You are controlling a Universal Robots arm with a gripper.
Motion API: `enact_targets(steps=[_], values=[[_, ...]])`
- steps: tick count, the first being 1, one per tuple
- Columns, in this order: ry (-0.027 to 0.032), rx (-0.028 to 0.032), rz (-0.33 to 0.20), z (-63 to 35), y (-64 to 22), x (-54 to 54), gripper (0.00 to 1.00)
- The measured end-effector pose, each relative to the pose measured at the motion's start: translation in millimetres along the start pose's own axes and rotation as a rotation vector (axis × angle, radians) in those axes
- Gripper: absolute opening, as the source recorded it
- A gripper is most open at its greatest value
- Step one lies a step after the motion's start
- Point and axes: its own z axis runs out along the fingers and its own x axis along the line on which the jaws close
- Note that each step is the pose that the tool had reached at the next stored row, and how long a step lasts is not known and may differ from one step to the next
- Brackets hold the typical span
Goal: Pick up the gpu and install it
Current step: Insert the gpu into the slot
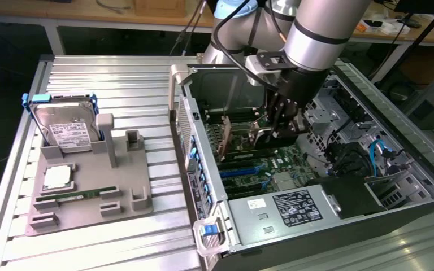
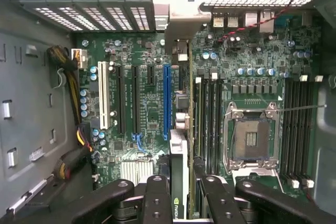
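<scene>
The arm (image 1: 319,28) reaches down into the open case (image 1: 406,141), which lies on its side on the bench (image 1: 126,79). The tool (image 1: 275,134) is deep inside the case, close above the board (image 1: 266,169). It is clenched on the gpu (image 1: 251,141).

In the wrist view the tool (image 2: 184,203) has its black fingers (image 2: 157,198) on both flat sides of the gpu (image 2: 178,150). The card stands on edge and runs straight out ahead of the tool, towards the case's vented rear wall. It hangs directly under the tool, over the row of expansion slots on the board (image 2: 152,129).

The blue slot (image 2: 167,98) lies just beside the card and parallel to it. Two black slots and then the white slot (image 2: 103,95) sit farther off on that same side. On the card's other side are the memory slots, then the bare socket (image 2: 251,139). I cannot tell whether the card's lower edge touches the board or any slot.

A bundle of black and yellow cables (image 2: 73,156) lies past the white slot, against the grey case wall.

Well away from the tool, outside the case, a grey tray (image 1: 126,203) sits on the bench. It holds an upright hard drive (image 1: 66,130) and a memory stick (image 1: 77,196) lying flat.
</scene>
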Motion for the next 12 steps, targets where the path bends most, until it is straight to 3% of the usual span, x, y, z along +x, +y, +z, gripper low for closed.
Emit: enact_targets(steps=[3,12], values=[[0.0008,0.0005,0.025,2.9,0.3,0.1,0.27],[0.0008,0.0035,0.025,8.8,5.0,0.3,0.27]])
